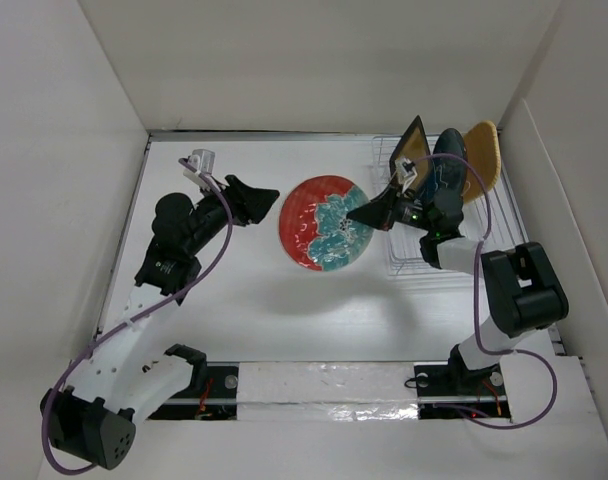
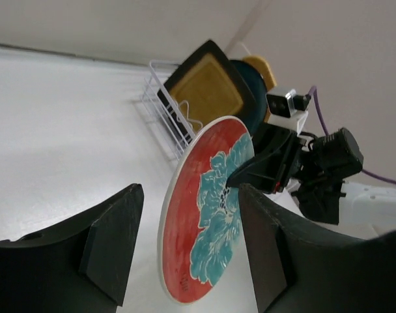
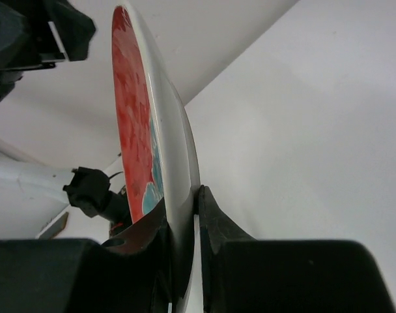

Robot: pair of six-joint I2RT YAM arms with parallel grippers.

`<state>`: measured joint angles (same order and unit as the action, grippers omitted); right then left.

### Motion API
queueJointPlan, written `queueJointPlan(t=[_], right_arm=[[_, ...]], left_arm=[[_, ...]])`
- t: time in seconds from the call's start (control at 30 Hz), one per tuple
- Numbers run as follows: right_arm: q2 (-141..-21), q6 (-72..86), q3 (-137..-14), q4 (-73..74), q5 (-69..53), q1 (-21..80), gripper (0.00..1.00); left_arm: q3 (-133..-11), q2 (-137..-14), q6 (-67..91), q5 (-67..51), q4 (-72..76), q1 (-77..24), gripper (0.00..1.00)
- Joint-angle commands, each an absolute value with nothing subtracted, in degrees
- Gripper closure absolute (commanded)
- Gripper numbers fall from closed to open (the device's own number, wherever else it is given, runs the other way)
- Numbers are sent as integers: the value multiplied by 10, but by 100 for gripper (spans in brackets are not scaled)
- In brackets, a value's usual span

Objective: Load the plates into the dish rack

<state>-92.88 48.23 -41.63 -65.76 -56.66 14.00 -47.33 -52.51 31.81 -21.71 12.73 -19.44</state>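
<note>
The round red-and-teal patterned plate (image 1: 324, 222) hangs tilted in the air, mid-table. My right gripper (image 1: 359, 213) is shut on its right rim; the right wrist view shows both fingers pinching the white edge (image 3: 183, 202) of the plate (image 3: 136, 117). My left gripper (image 1: 269, 200) stands open just left of the plate. In the left wrist view its fingers (image 2: 113, 241) straddle the plate (image 2: 208, 208) without touching it. The white wire dish rack (image 1: 424, 265) at the back right holds the mustard-yellow square plate (image 1: 412, 150), the dark teal plate (image 1: 449, 165) and the orange plate (image 1: 481, 155), all upright.
White walls close in the table on the left, back and right. The right arm's elbow (image 1: 524, 290) stands beside the rack's near right corner. A purple cable (image 1: 479, 215) loops over the rack.
</note>
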Motion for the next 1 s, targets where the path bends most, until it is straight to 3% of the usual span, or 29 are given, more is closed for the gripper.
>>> queueJointPlan(t=[0.0,0.3,0.43,0.53,0.67,0.97], right_arm=[[-854,509,-432,-727,-512,106,100],[-760,439,-503,-536,-377,19,100],[-708,309,-568,-305,-156,27,100],[-693,222,-604,-236,-36,46,100],[-710,153,-640,-204,101,61,100],[-769,20,-710,-190,243,134,100]], left_arm=[[-504,-502,282,-161,132,-195,43],[-453,-437,257,-90,122,-195,35],[-442,-422,241,-62,120,-218,35],[-423,-417,247,-64,133,-218,34],[-425,-427,252,-85,134,-218,34],[-423,-424,257,-104,135,-218,33]])
